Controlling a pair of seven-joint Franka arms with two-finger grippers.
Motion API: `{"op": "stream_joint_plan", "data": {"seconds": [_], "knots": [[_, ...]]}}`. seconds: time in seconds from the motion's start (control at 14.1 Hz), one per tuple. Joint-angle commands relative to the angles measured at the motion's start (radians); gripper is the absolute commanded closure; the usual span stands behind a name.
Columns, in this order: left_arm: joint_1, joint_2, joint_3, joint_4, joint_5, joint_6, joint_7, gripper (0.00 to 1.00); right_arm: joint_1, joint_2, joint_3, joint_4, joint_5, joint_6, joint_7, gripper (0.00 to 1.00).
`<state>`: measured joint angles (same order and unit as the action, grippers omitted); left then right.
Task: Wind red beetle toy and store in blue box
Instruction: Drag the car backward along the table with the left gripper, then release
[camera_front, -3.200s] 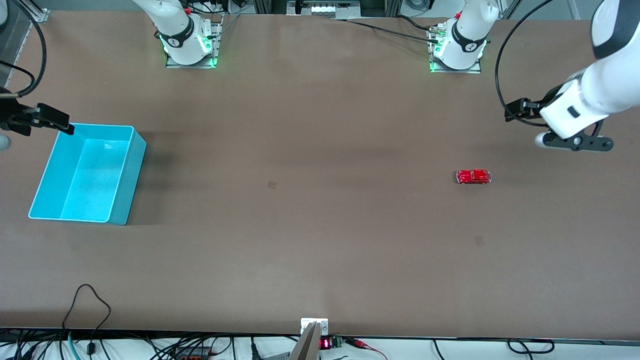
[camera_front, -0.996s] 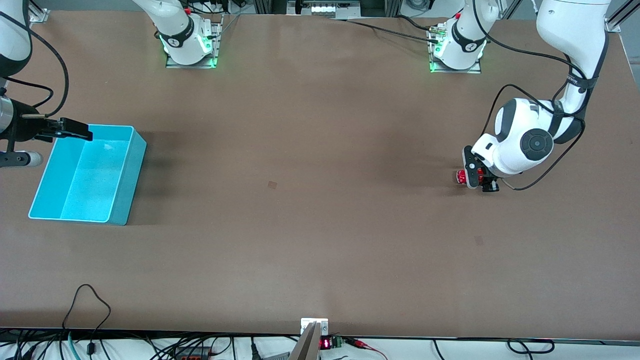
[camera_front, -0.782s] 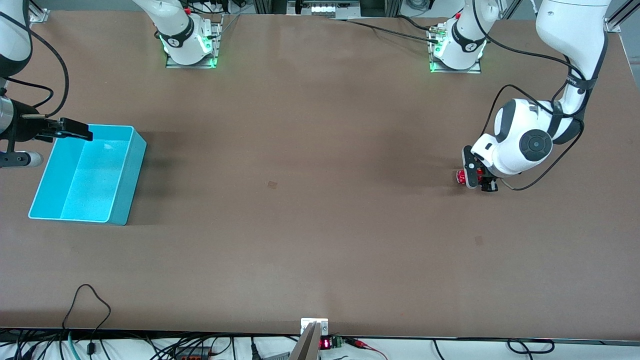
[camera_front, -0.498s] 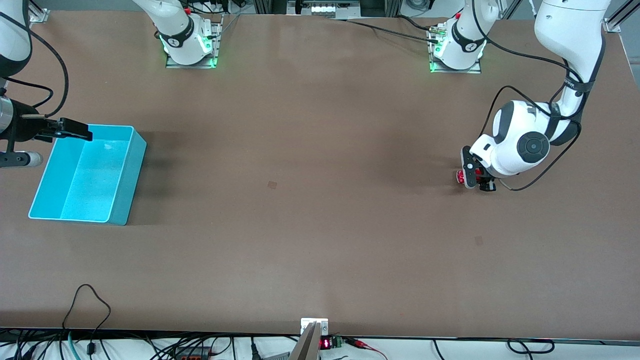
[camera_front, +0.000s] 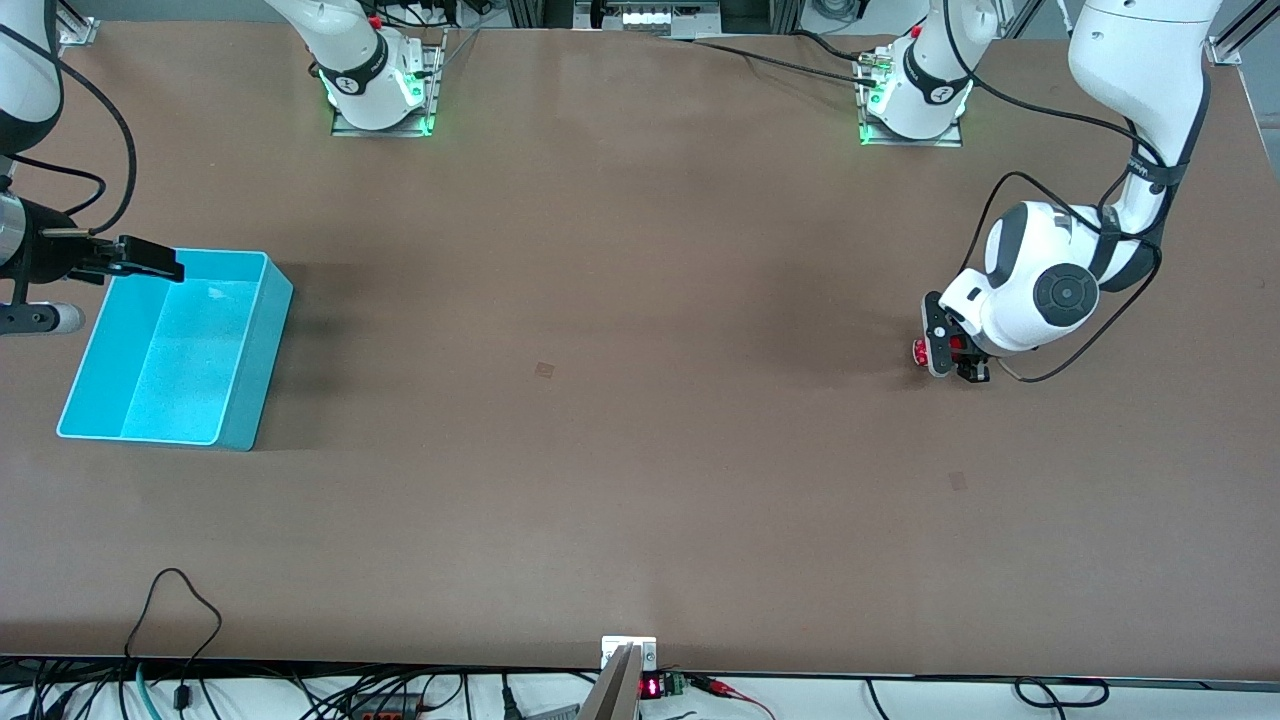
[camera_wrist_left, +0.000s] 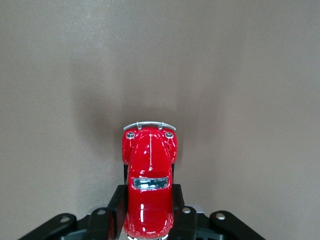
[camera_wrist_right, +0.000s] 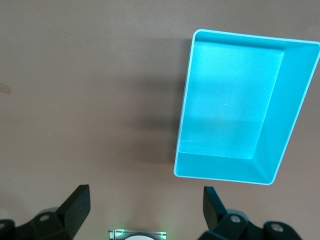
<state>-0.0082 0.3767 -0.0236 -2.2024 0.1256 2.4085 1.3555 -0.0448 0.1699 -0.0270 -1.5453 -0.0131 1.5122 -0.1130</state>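
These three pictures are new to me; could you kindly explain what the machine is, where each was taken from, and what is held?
Two white robot arms stand at a brown table. One picture looks down from a high camera facing them; the other two come from cameras on each arm's wrist. The left hand is down at the table, shut on the red beetle toy, a tiny car. The right hand waits, open and empty, above the table beside the blue box, which has nothing in it.
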Motion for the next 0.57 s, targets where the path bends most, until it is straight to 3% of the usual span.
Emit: {"op": "stream_joint_plan", "data": {"seconds": [0.0,0.5], "knots": [[0.008,0.027,-0.001,0.000,0.019,0.004,0.016,0.86,-0.006,-0.001,0.002,0.008,-0.013,-0.009,-0.007,0.00],[0.178,0.097,0.001,0.052,0.019,0.043,0.278,0.86,-0.007,0.003,0.002,0.008,-0.013,-0.009,-0.007,0.00]]}}
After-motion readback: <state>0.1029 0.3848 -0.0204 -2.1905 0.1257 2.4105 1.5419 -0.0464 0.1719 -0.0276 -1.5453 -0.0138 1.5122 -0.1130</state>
